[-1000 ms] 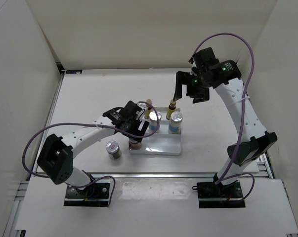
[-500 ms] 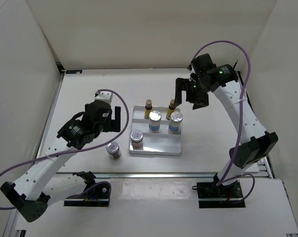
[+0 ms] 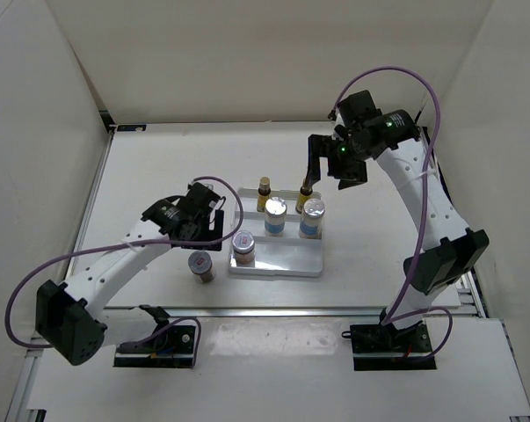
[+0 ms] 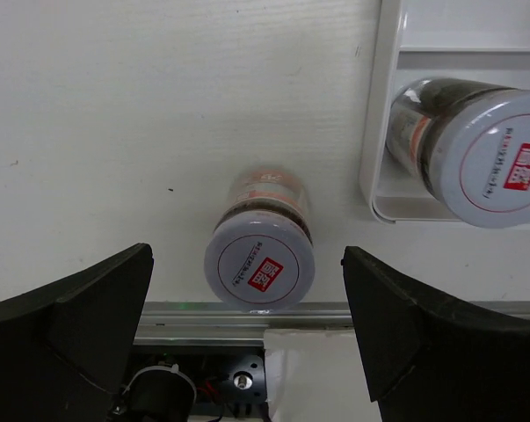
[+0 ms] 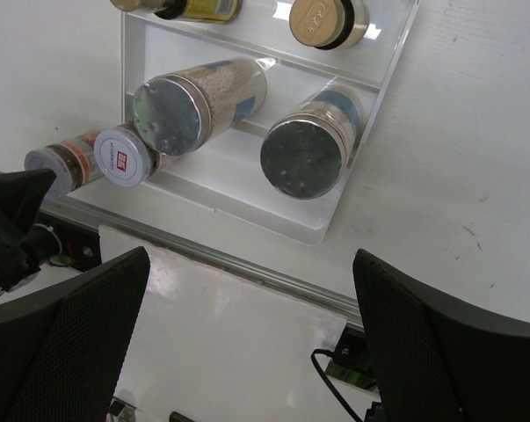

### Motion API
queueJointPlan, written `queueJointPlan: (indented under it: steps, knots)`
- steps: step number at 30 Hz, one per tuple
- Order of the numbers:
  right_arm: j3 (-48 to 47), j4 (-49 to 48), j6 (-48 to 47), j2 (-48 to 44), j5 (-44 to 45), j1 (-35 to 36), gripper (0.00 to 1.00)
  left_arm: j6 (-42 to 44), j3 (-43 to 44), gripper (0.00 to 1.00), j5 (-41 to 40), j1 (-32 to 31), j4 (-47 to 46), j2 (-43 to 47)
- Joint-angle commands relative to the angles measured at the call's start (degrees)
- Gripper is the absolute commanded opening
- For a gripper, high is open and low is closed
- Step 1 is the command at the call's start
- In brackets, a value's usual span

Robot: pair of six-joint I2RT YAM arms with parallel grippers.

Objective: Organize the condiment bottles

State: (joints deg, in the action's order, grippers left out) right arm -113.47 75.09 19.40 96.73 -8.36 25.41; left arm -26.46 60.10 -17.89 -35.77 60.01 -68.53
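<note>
Left jaws spread above a jar (image 4: pixel 259 264) just beside the tray (image 4: pixel 376 105).

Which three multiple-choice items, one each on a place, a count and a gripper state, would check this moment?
1. Where is the short jar that is outside the tray?
A. On the table right of the tray
B. On the table left of the tray, by the top view
C. In the right gripper

2. How many bottles are in the tray?
A. Three
B. Six
C. Five

3. What is the state of the left gripper?
A. Open
B. Shut on a jar
C. Shut and empty

Answers:
1 B: the top view shows it alone beside the tray's left edge.
2 C: two yellow bottles, two clear-blue bottles and one jar in the tray.
3 A: the left wrist view shows its fingers spread wide, with the short jar untouched in the gap.
</note>
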Motion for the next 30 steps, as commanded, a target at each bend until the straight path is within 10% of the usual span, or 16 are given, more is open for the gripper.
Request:
queueJointPlan:
  steps: [1,19,30]
  knots:
    - [-3.51,1.46,-1.47,0.39,-1.04,-0.1,0.99,-0.52,0.55,1.0,4.26,1.75,0.11,-1.86]
    - [-5.7,4.27,-3.67,2.58,-1.04,-2.38,0.99,-2.8,-5.33,0.88,13.32,4.57,-3.49,-7.05]
    - [-5.19,4.28,-3.67,3.12,-2.98,-3.44,0.99,-4.04,1.23,0.11,11.48,5.18,-0.87,-6.44]
